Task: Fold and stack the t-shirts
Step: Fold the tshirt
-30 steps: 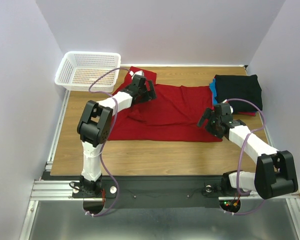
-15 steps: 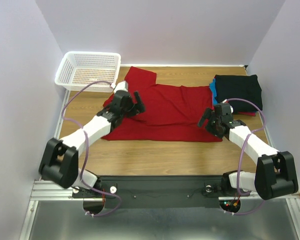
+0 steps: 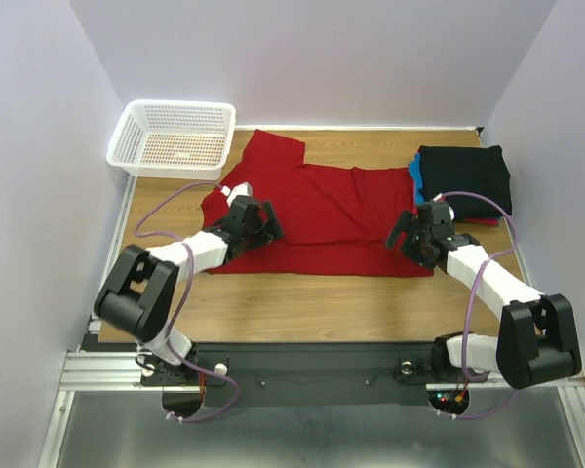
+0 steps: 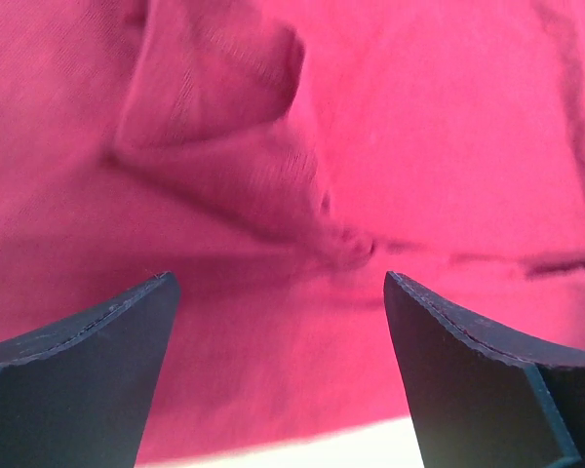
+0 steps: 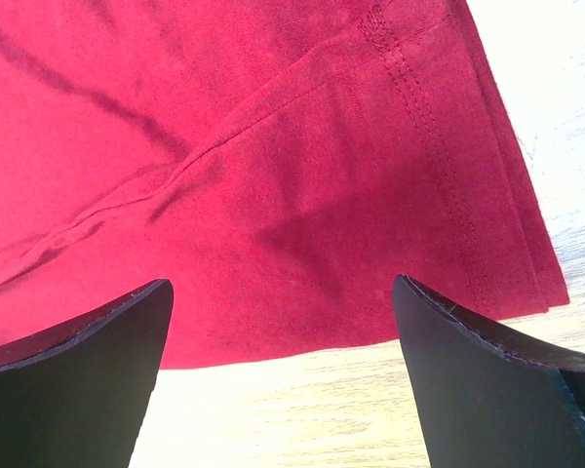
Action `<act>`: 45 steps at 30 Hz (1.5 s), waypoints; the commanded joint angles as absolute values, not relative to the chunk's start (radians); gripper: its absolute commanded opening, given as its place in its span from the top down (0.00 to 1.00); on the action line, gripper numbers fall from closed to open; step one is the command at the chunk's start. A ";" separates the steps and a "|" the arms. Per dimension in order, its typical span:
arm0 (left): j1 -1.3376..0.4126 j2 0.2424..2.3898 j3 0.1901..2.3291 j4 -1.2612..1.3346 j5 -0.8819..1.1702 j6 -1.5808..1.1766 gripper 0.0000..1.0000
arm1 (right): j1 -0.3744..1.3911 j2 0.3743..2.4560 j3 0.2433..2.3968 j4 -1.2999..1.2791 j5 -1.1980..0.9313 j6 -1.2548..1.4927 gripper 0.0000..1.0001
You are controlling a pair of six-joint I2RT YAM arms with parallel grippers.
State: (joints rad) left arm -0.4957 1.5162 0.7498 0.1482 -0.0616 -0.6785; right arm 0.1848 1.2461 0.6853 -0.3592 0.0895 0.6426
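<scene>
Scene: two robot arms lean in over a red t-shirt spread on a wooden table, seen from above.
Red shirt: the red t-shirt lies open but rumpled across the middle of the table. One sleeve reaches toward the far left corner, and the near hem runs from one gripper to the other.
Left arm: the left gripper hangs low over the near left part of the shirt. Its fingers are spread wide with nothing between them. Its wrist camera shows a raised fold of red cloth just beyond the fingertips.
Right arm: the right gripper sits over the shirt's near right corner, jaws wide apart and holding nothing. Its wrist camera shows the stitched hem and bare wood at the cloth's edge.
Folded stack: at the far right of the table a black t-shirt lies on top. A blue t-shirt shows at its left edge and a pink-red t-shirt at its near edge. The stack touches the red shirt.
Basket: a white lattice basket stands at the far left corner, near the sleeve but apart from it.
</scene>
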 commanded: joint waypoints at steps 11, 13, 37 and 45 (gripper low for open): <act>-0.499 1.759 1.037 0.198 -0.055 -0.627 0.02 | 0.192 1.278 0.687 -0.351 0.112 0.634 0.00; -0.499 1.763 1.067 0.183 -0.064 -0.624 0.02 | 0.192 1.285 0.692 -0.351 0.112 0.632 0.00; -0.499 1.715 1.318 0.031 -0.132 -0.502 0.02 | 0.192 1.197 0.788 -0.376 0.100 0.575 0.00; -0.453 1.514 0.985 0.054 -0.186 -0.572 0.02 | 0.230 1.288 0.811 -0.315 0.034 0.534 0.00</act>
